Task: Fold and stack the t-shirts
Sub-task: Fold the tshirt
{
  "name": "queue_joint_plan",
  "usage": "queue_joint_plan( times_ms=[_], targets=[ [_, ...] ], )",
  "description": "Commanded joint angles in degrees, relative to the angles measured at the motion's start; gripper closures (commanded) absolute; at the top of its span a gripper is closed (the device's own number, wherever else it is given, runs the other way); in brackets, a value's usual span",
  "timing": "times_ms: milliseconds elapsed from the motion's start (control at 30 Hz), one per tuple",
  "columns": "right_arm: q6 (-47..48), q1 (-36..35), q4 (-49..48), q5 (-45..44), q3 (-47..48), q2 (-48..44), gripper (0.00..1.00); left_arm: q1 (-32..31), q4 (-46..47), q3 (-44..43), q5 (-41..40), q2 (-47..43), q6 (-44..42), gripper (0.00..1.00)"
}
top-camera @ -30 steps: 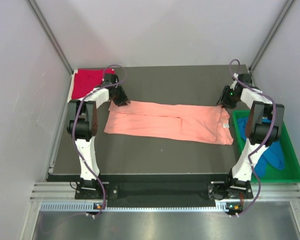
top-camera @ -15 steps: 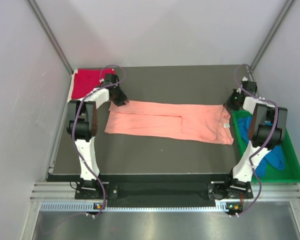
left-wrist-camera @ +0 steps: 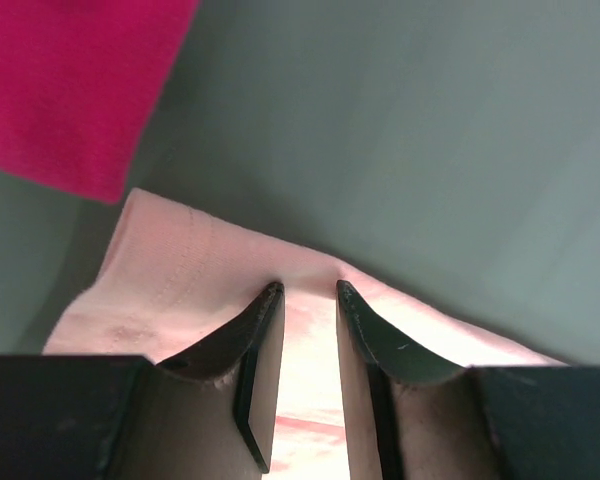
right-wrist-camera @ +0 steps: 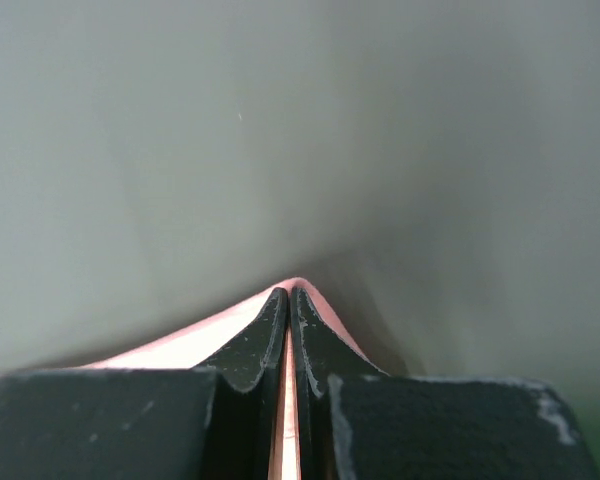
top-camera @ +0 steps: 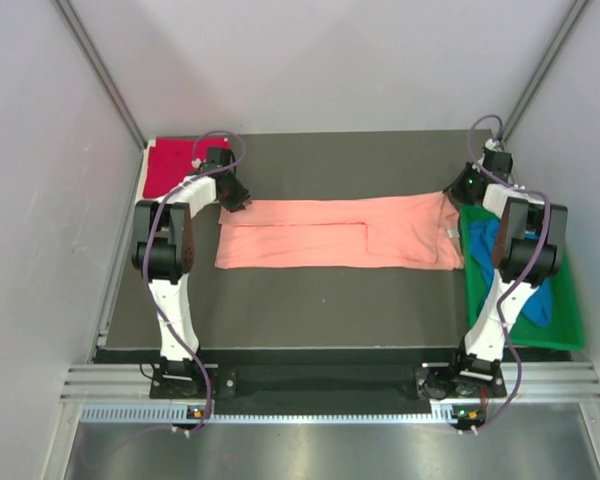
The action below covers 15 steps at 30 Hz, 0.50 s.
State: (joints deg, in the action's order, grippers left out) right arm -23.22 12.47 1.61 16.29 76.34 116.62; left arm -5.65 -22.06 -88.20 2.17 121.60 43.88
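One gripper holds the salmon-pink t-shirt (top-camera: 340, 232), stretched flat across mid-table! Left gripper (top-camera: 236, 198) is at its 10 o'clock corner, fingers narrowly apart on the cloth. Right gripper (top-camera: 462, 192) is clamped tight at 2 o'clock. Crimson-red t-shirt (top-camera: 170, 166) lies far out at 10; bright blue t-shirt (top-camera: 483, 242) sits in the green tray (top-camera: 565, 325) at 3.
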Motion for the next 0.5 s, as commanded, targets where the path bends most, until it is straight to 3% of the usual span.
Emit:
queue_joint_plan(
  times_ms=[0, 200, 467],
  targets=[
    [1.42, -1.13, 0.84, -2.49, 5.39, 2.91, 1.0, 1.87, -7.38, 1.45, -7.54, -0.04, -0.9, 0.66],
    [4.67, -1.83, 5.15, -2.15, 9.09, 4.58, 0.97, 1.87, -7.47, 1.28, -7.36, -3.12, -0.81, 0.66],
    [13.02, -2.54, 8.06, -3.72, 4.17, -0.95, 0.89, 1.87, -8.26, 1.1, -5.96, -7.78, -2.66, 0.65]
  ],
)
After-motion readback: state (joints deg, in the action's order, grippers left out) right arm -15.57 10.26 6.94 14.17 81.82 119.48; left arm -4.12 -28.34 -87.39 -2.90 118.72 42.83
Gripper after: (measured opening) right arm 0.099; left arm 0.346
